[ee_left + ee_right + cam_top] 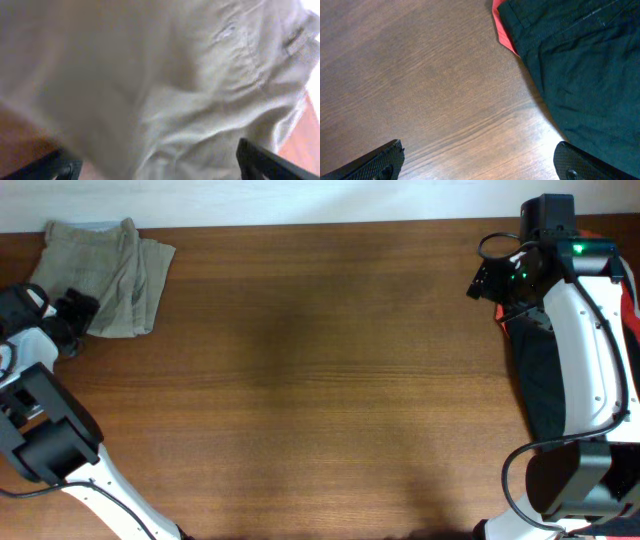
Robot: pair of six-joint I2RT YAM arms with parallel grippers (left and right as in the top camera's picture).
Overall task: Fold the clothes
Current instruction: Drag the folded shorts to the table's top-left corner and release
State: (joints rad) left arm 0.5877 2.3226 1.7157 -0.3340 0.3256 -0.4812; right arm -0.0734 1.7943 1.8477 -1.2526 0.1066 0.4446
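The khaki-beige shorts (pixel 105 275) lie folded at the table's far left corner. They fill the left wrist view (pixel 200 90), wrinkled, with a belt loop at the top right. My left gripper (pixel 70 315) sits at their near left edge; its fingers (pixel 160 167) are spread wide, just above the cloth. The black garment (pixel 540 380) lies along the right edge, partly under my right arm, with the red-orange one (pixel 632 300) beneath it. My right gripper (pixel 495 280) is open and empty (pixel 480 162) over bare wood, beside the black garment (pixel 580 65) and a red-orange strip (pixel 502 30).
The brown wooden table (pixel 300 380) spans the view. Both arm bases stand at the near corners, the left one (pixel 50 445) and the right one (pixel 570 480). A white wall runs behind the far edge.
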